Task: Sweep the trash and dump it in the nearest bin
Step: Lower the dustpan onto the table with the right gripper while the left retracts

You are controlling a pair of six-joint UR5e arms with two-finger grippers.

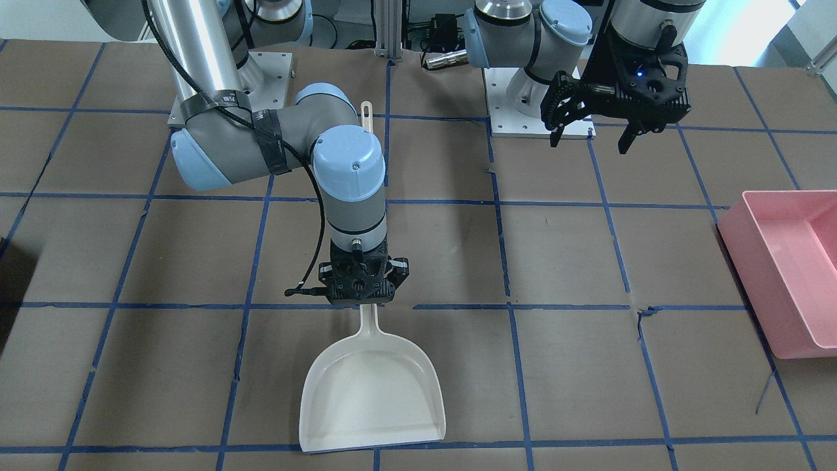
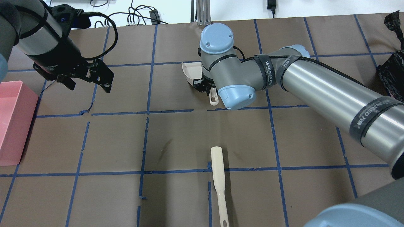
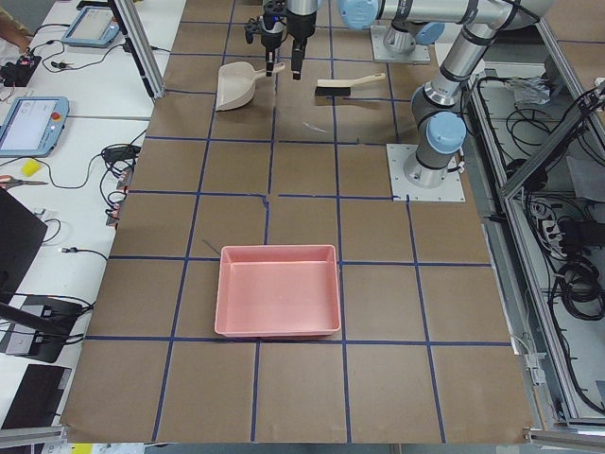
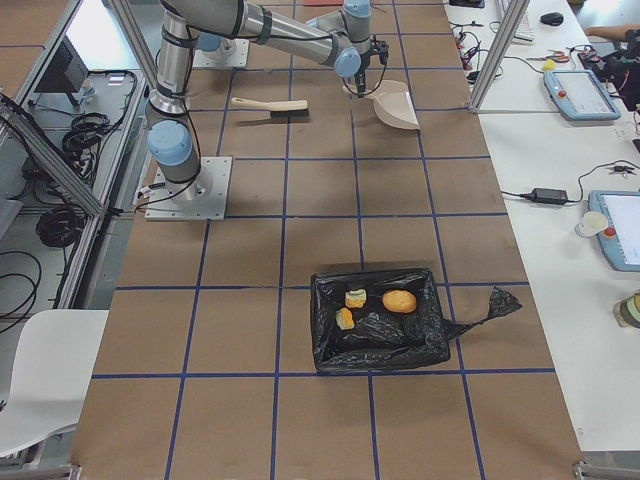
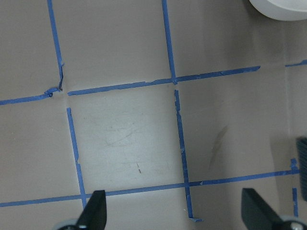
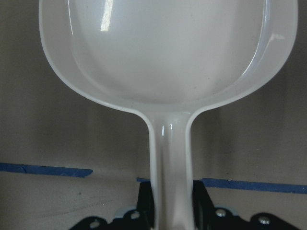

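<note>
A brown gridded table (image 2: 176, 138), seen from overhead. At nine o'clock sits a pink bin (image 2: 19, 126). At ten the left gripper (image 2: 88, 84) hangs with its fingers spread. Near twelve the right gripper (image 2: 205, 86) clamps the handle of a white dustpan (image 2: 189, 72). At six lies a brush (image 2: 218, 176). At two is a black-lined bin (image 4: 330, 350); the trash (image 4: 399, 301), seemingly three small lumps, lies inside it.

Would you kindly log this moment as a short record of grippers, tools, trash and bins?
dustpan: empty, held by right gripper
right gripper: jaws shut on its handle
left gripper: jaws open, empty, above table
brush: lying on table, ungripped
trash: three lumps in black-lined bin
pink bin: empty
</note>
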